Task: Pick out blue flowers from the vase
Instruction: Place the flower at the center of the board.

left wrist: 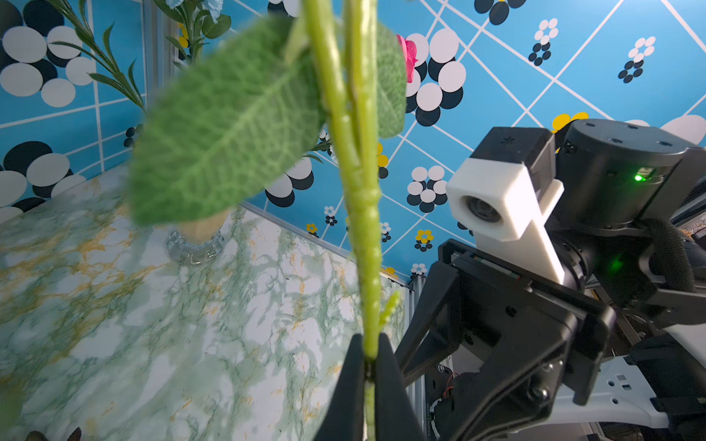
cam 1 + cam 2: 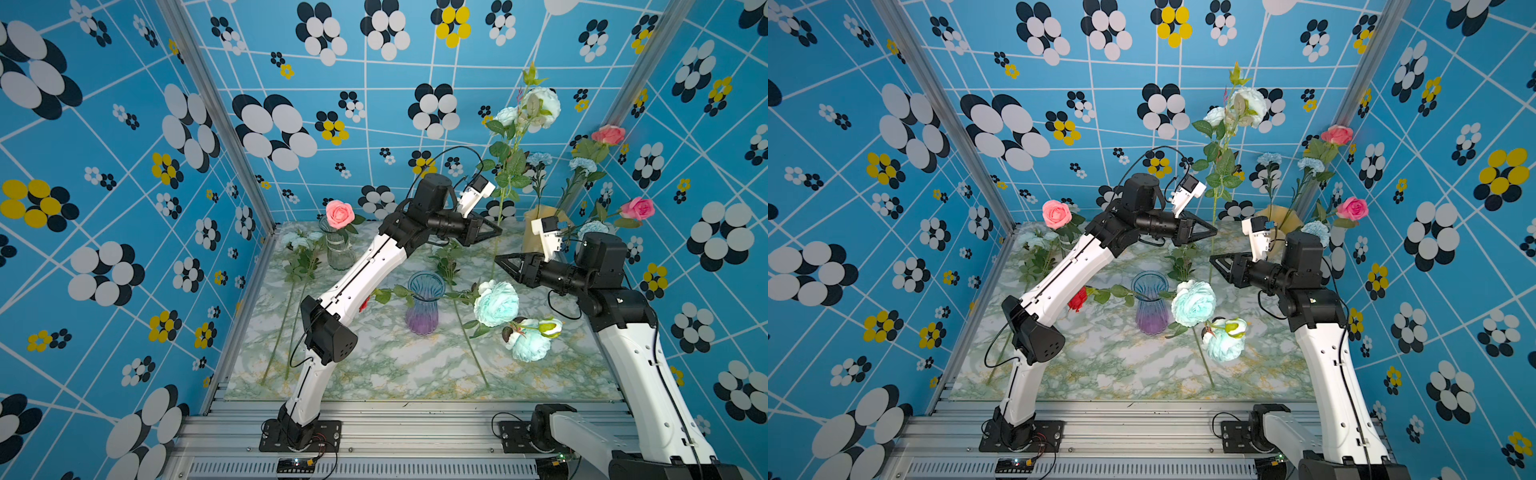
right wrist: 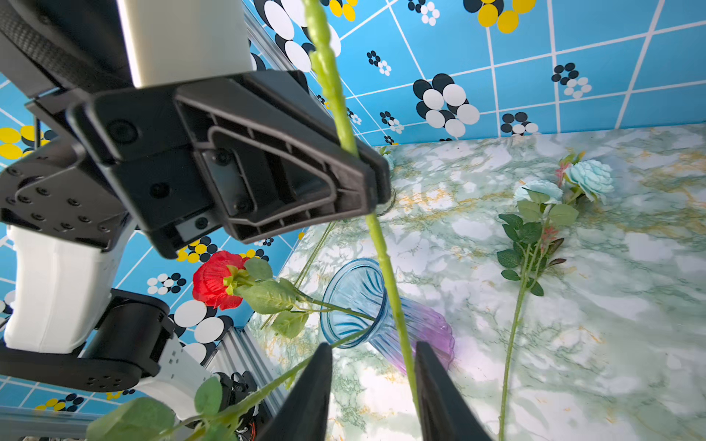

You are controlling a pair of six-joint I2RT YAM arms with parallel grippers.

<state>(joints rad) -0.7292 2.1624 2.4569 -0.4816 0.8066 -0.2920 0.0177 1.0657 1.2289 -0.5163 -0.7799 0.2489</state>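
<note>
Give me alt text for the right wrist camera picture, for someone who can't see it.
A long green stem runs between the open fingers of the right gripper, with the left gripper clamped on it higher up. Behind, a red rose leans from a blue and purple vase and pale blue flowers lie on the marble table.

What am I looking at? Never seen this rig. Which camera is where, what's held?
Two robot arms, each ending in a two-fingered pincer. The two wide pictures come from one overhead camera pair; the two close-ups come from a camera on each wrist. The left pincer is shut on the stem of a tall blue flower, held upright. The right pincer stands open around the same stem, lower down, not gripping. On the marble-patterned table: a blue-purple vase with a red rose, a clear vase with a pink rose, a yellowish vase at the back, and loose blue flowers lying flat.
</note>
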